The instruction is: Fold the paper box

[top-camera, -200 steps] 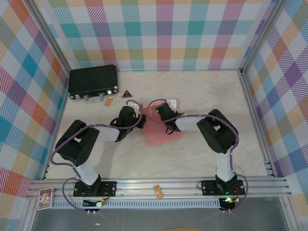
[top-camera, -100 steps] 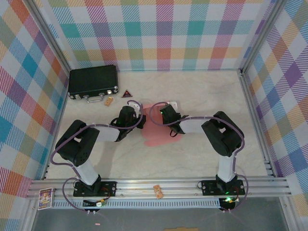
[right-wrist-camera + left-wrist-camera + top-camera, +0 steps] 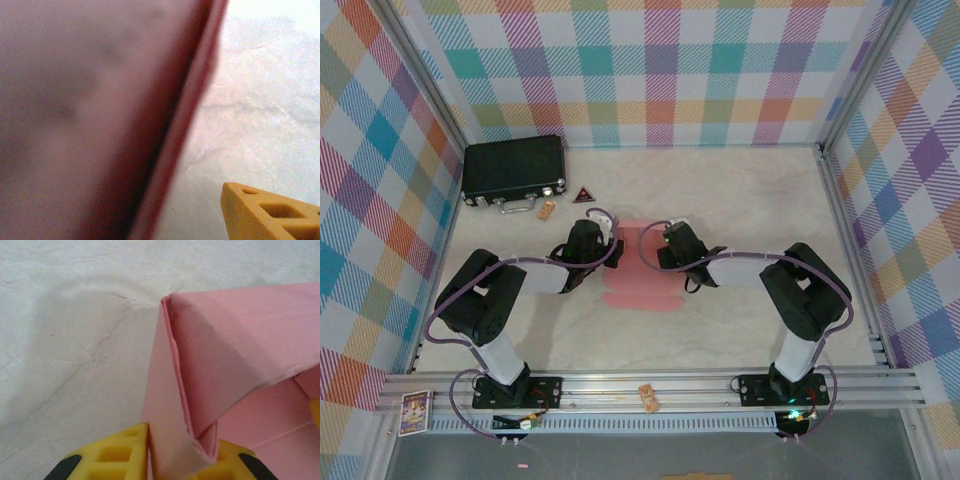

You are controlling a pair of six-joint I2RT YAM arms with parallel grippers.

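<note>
The paper box (image 3: 645, 290) sits mid-table (image 3: 750, 200), dead ahead at 12 o'clock from the arm bases, half formed. The left gripper (image 3: 611, 246) bites in from the box's 9 o'clock side. In the wrist view its yellow fingers (image 3: 120, 455) are clenched on the doubled corner of a raised flap. The right gripper (image 3: 654, 250) reaches in from 3 o'clock and looks released: its 1 visible finger (image 3: 270, 212) stands clear of the pink wall, with bare table between. So here's the danger, as I read it: 1 pinch is carrying the whole fold. Thin card like this wants to spring flat, and any tug toward 9 o'clock could drag the sheet or crumple that crease. A careless right finger could also clip the wall's edge and knock it over.
</note>
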